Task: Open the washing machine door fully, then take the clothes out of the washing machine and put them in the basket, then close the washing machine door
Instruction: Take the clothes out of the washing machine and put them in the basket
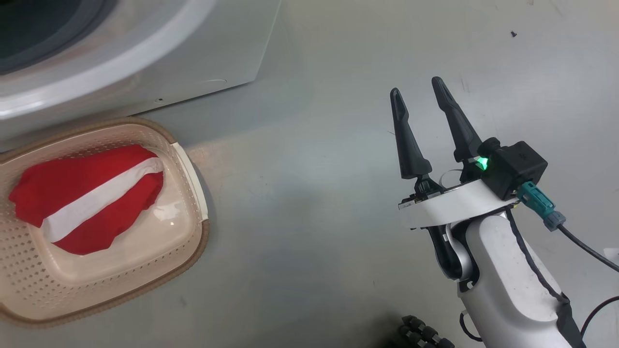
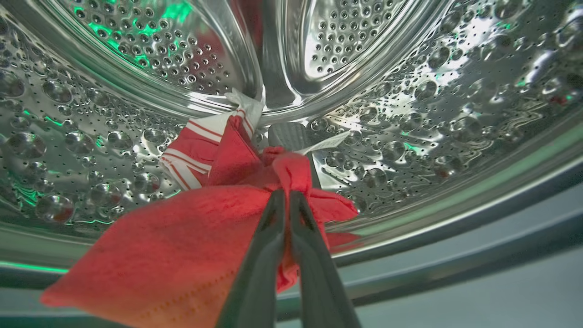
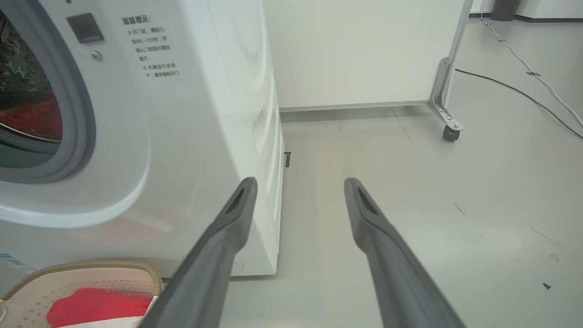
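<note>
Inside the steel drum of the washing machine point(image 3: 205, 118), my left gripper point(image 2: 287, 196) is shut on a bunched fold of red clothes point(image 2: 182, 246) with white stripes, lying at the drum's lower front. Another red garment with a white stripe point(image 1: 89, 198) lies in the cream basket point(image 1: 186, 251) on the floor before the machine point(image 1: 145, 63), also seen low in the right wrist view as the basket point(image 3: 86, 271). My right gripper point(image 1: 418, 89) hangs open over bare floor to the right of the basket, its fingers point(image 3: 227, 228) holding nothing. The door is out of view.
A white panel on a castor point(image 3: 451, 132) stands behind the machine to the right. Cables point(image 3: 524, 91) run across the grey floor at the far right. A small dark speck point(image 1: 513, 34) lies on the floor.
</note>
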Tool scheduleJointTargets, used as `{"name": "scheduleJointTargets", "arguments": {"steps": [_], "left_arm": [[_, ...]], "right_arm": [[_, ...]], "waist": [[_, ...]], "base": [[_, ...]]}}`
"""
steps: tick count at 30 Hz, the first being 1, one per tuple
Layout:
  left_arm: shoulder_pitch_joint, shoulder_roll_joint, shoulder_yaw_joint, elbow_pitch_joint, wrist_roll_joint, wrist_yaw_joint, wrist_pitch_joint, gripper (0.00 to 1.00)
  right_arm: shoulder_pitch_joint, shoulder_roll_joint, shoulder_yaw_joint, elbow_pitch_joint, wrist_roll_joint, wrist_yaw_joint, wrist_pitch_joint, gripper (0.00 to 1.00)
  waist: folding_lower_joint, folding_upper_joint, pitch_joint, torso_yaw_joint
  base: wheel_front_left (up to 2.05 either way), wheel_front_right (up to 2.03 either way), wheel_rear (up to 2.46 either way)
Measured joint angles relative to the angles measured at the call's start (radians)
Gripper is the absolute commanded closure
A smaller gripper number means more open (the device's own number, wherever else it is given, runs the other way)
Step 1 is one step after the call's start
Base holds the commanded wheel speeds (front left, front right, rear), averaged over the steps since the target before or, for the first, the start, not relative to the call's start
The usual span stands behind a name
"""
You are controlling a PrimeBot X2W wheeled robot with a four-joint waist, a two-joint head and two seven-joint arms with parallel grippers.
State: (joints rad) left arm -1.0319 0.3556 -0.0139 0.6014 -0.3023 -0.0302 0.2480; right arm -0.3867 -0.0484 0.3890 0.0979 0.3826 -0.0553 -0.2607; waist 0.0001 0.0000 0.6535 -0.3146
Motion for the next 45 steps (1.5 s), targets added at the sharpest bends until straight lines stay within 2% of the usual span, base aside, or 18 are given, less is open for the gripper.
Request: {"name": "scheduleJointTargets", "arguments": {"steps": [12,28,33,40,45], "left_arm": [[0.104,-0.090,0.008,-0.048,-0.029,0.006,-0.192,1.00],[0.296,-0.172,0.002,-0.124,-0.031,0.016,-0.407,1.00],[0.364,-0.212,-0.012,-0.152,-0.031,0.017,-0.453,1.00],[0.456,-0.236,-0.021,-0.208,-0.030,0.039,-0.475,1.00],[0.509,-0.276,-0.034,-0.265,-0.029,0.045,-0.480,1.00]], "right_arm": [[0.010,-0.001,-0.023,0.027,-0.034,0.001,0.000,0.00],[0.074,-0.001,-0.055,0.074,-0.086,0.018,0.000,0.00],[0.107,-0.001,-0.066,0.089,-0.097,0.023,0.000,0.00],[0.143,-0.001,-0.081,0.100,-0.109,0.028,0.000,0.00],[0.169,-0.002,-0.105,0.101,-0.121,0.027,0.000,0.00]], "waist": [[-0.0001,0.0000,-0.062,0.029],[-0.0001,0.0000,-0.183,0.088],[-0.0001,0.0000,-0.231,0.112],[-0.0001,0.0000,-0.296,0.147],[-0.0001,0.0000,-0.335,0.172]], "base": [[0.00,0.00,0.00],[0.00,0.00,0.00],[0.00,0.00,0.00],[0.00,0.00,0.00],[0.00,0.00,0.00]]}}
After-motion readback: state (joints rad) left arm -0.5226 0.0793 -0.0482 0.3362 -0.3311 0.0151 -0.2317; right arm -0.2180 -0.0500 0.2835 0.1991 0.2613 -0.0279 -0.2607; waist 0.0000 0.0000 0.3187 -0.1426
